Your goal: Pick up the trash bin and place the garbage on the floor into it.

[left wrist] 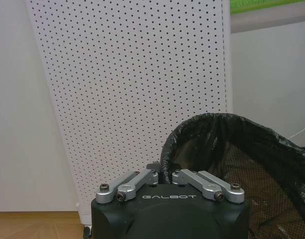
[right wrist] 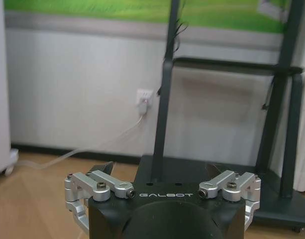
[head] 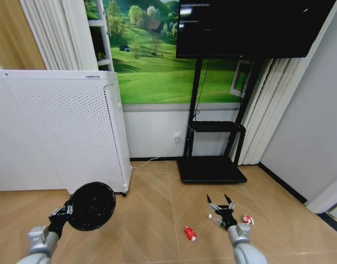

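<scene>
The trash bin (head: 92, 205), small, black and lined with a black bag, hangs above the floor at my lower left, its mouth facing me. My left gripper (head: 68, 210) is shut on its rim; the left wrist view shows the left gripper (left wrist: 164, 174) pinching the rim of the trash bin (left wrist: 242, 164). Three pieces of garbage lie on the floor: a red one (head: 189, 233), a red-and-white one (head: 247, 219) and a clear plastic bottle. My right gripper (head: 218, 198) is open and empty among them, above the floor. In the right wrist view, the right gripper (right wrist: 162, 174) faces the wall.
A tall white perforated cabinet (head: 75, 126) stands just behind the bin and looms close ahead as the cabinet (left wrist: 132, 89) in the left wrist view. A black TV stand (head: 212, 168) stands at the wall ahead, with a white cable (head: 157, 158) on the floor beside it.
</scene>
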You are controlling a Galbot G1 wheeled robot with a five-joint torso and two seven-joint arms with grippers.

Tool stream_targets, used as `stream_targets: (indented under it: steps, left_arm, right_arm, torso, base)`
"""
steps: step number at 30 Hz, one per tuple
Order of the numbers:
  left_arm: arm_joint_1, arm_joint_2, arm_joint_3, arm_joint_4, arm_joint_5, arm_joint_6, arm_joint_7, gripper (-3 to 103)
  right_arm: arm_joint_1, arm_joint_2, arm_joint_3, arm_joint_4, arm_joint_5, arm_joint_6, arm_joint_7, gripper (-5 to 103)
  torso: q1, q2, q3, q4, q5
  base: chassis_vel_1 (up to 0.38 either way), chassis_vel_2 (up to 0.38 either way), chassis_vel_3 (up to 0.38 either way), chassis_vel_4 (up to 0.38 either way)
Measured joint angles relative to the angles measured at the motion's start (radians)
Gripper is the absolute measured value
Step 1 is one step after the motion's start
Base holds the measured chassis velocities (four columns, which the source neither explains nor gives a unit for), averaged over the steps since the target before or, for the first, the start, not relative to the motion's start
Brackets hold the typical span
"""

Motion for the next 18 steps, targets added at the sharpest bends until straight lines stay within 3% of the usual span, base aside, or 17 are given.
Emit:
stream_targets:
  steps: [2, 3, 4, 5, 7, 8, 10, 18]
  left_arm:
    - [-0.007, 0.003, 0.008, 0.01, 0.004, 0.0, 0.001, 7]
    - [-0.007, 0.003, 0.008, 0.01, 0.004, 0.0, 0.001, 7]
    - [-0.013, 0.005, 0.013, 0.016, 0.006, 0.0, 0.001, 7]
    - [-0.013, 0.005, 0.013, 0.016, 0.006, 0.0, 0.001, 7]
    - [-0.022, 0.007, 0.022, 0.031, 0.01, 0.0, 0.002, 7]
    - [-0.022, 0.007, 0.022, 0.031, 0.01, 0.0, 0.002, 7]
    - [-0.028, 0.008, 0.031, 0.046, 0.014, -0.001, 0.003, 7]
    - [-0.03, 0.002, 0.051, 0.064, 0.024, -0.004, 0.005, 7]
  right_arm:
    - [0.004, -0.103, -0.05, -0.027, 0.016, -0.037, 0.019, 100]
    - [0.004, -0.103, -0.05, -0.027, 0.016, -0.037, 0.019, 100]
    - [0.009, -0.17, -0.095, -0.053, 0.036, -0.056, 0.032, 100]
    - [0.009, -0.17, -0.095, -0.053, 0.036, -0.056, 0.032, 100]
    - [0.014, -0.265, -0.187, -0.087, 0.068, -0.072, 0.058, 100]
    - [0.014, -0.265, -0.187, -0.087, 0.068, -0.072, 0.058, 100]
    - [0.027, -0.329, -0.288, -0.114, 0.087, -0.078, 0.077, 100]
    - [0.156, -0.345, -0.521, -0.254, 0.125, -0.067, 0.094, 100]
  torso:
    - [0.0, 0.0, 0.0, 0.0003, -0.0006]
    - [0.0, 0.0, 0.0, 0.0003, -0.0006]
    - [0.0, 0.0, 0.0, 0.0005, -0.0005]
    - [0.0, 0.0, 0.0, 0.0005, -0.0005]
    - [0.0, 0.0, 0.0, 0.0002, -0.0004]
    - [0.0, 0.0, 0.0, 0.0002, -0.0004]
    - [0.0, 0.0, 0.0, 0.0, -0.0003]
    - [0.0, 0.0, 0.0, 0.0002, -0.0004]
  base:
    - [0.0, 0.0, 0.0, 0.0]
    - [0.0, 0.0, 0.0, 0.0]
    - [0.0, 0.0, 0.0, 0.0]
    - [0.0, 0.0, 0.0, 0.0]
    - [0.0, 0.0, 0.0, 0.0]
    - [0.0, 0.0, 0.0, 0.0]
    - [0.0, 0.0, 0.0, 0.0]
    - [0.0, 0.0, 0.0, 0.0]
